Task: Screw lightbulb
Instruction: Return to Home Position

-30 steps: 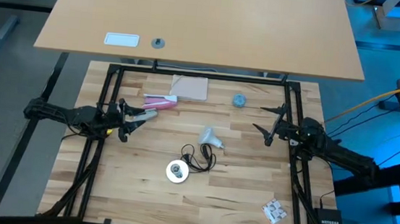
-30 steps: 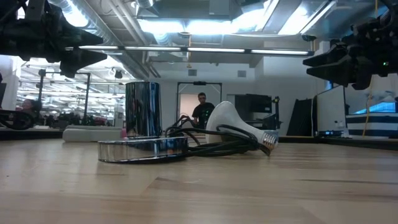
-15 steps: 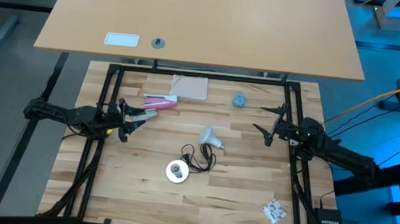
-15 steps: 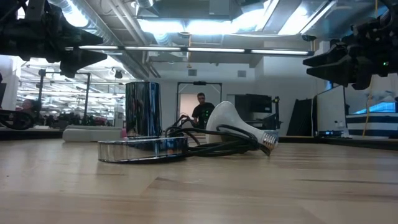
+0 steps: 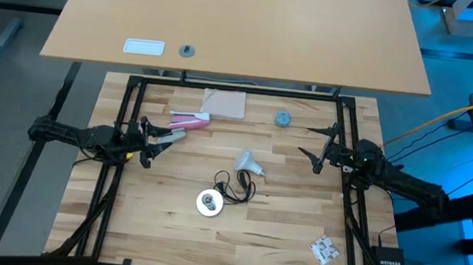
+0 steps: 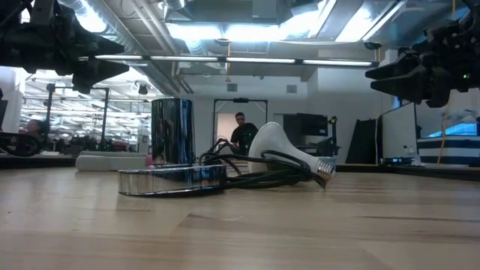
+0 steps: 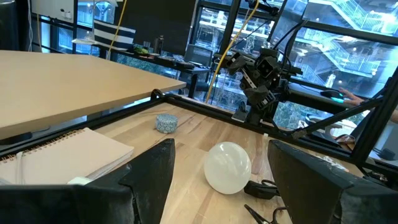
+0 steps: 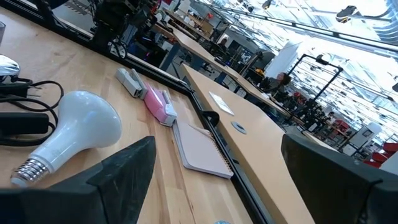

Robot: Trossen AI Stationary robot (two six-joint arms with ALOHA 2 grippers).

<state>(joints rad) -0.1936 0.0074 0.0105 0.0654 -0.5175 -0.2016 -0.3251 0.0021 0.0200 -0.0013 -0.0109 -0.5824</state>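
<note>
Nothing's moved in the last second: bulb [image 5: 249,162] lies loose on its side mid-table by the cord [image 5: 234,185] of the socket [image 5: 208,202], left gripper [image 5: 152,140] part open and right gripper [image 5: 311,148] spread wide, both empty, parked at the sides, so homing looks done
</note>
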